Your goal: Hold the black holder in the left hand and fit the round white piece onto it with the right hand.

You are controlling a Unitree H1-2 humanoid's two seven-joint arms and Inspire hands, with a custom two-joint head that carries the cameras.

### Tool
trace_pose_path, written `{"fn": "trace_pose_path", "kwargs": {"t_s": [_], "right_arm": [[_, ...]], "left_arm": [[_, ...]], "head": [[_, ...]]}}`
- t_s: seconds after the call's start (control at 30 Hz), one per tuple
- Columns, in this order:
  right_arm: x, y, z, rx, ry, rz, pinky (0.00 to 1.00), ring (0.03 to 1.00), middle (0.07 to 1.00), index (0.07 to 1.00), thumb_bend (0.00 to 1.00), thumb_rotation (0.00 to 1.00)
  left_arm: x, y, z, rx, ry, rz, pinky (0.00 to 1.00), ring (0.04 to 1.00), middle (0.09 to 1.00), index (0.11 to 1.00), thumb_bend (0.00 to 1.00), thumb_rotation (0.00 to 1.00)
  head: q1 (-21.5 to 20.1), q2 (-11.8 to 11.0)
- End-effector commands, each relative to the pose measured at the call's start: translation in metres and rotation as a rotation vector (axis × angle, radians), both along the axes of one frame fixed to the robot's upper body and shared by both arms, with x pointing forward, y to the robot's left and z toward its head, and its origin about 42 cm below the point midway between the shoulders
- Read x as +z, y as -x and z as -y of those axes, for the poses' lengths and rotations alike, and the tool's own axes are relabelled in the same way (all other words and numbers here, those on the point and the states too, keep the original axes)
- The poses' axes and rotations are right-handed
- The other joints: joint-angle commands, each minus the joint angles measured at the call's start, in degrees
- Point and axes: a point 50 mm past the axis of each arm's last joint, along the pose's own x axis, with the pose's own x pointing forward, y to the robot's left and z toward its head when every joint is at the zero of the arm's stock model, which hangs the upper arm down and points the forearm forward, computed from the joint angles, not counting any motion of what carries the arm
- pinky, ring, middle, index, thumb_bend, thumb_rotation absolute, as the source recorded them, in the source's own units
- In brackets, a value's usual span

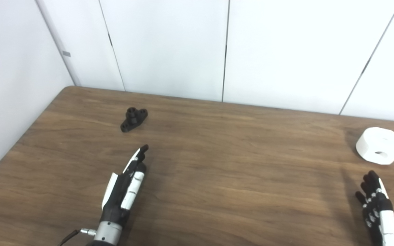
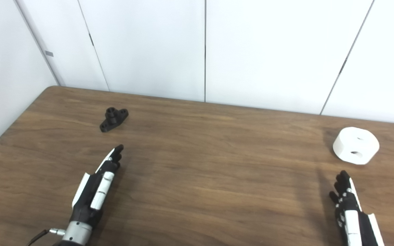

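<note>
The black holder (image 1: 133, 119) lies on the wooden table (image 1: 217, 160) at the far left; it is a small flanged piece with a short post. My left hand (image 1: 126, 186) is open and empty, fingers stretched out, a little short of the holder. The round white piece (image 1: 380, 145), a thick disc with holes, rests on the table at the far right. My right hand (image 1: 378, 208) is open and empty, just below the white piece and apart from it. Both show in the right eye view too: the holder (image 2: 113, 119) and the white piece (image 2: 355, 145).
White wall panels (image 1: 197, 48) stand right behind the table's far edge. The table's left edge (image 1: 19, 136) runs diagonally near the holder.
</note>
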Motion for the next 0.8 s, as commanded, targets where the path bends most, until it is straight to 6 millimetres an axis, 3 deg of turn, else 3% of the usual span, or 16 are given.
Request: {"fn": "trace_pose_path", "kwargs": {"t_s": [0.0, 0.23, 0.37, 0.5, 0.77], "right_arm": [[-0.011, 0.003, 0.003, 0.004, -0.005, -0.022, 1.0, 1.0, 1.0, 1.0, 0.67, 1.0], [-0.008, 0.004, 0.003, -0.03, -0.029, -0.028, 1.0, 1.0, 1.0, 1.0, 0.64, 1.0], [-0.009, 0.005, 0.003, -0.027, -0.019, -0.031, 1.0, 1.0, 1.0, 1.0, 0.63, 1.0], [-0.013, 0.005, 0.004, -0.029, -0.019, -0.04, 1.0, 1.0, 1.0, 1.0, 0.66, 1.0], [-0.019, 0.002, 0.006, -0.032, -0.017, -0.04, 1.0, 1.0, 1.0, 1.0, 0.63, 1.0]], "left_arm": [[-0.005, 0.003, 0.008, 0.019, 0.007, 0.002, 0.99, 1.0, 1.0, 0.969, 0.59, 0.81], [0.026, 0.005, 0.007, 0.087, -0.153, 0.02, 0.93, 0.971, 0.97, 0.952, 0.62, 0.67], [0.042, 0.001, 0.003, 0.116, -0.163, 0.051, 0.91, 0.962, 0.959, 0.954, 0.65, 0.57], [0.049, -0.002, -0.005, 0.15, -0.189, 0.049, 0.97, 0.989, 0.952, 0.943, 0.62, 0.56], [0.047, -0.008, -0.007, 0.139, -0.183, 0.06, 0.93, 0.987, 0.961, 0.95, 0.61, 0.56]], "head": [[0.2, 0.2], [1.4, -0.3], [2.6, -2.0], [3.6, -3.7], [4.7, -5.1]]}}
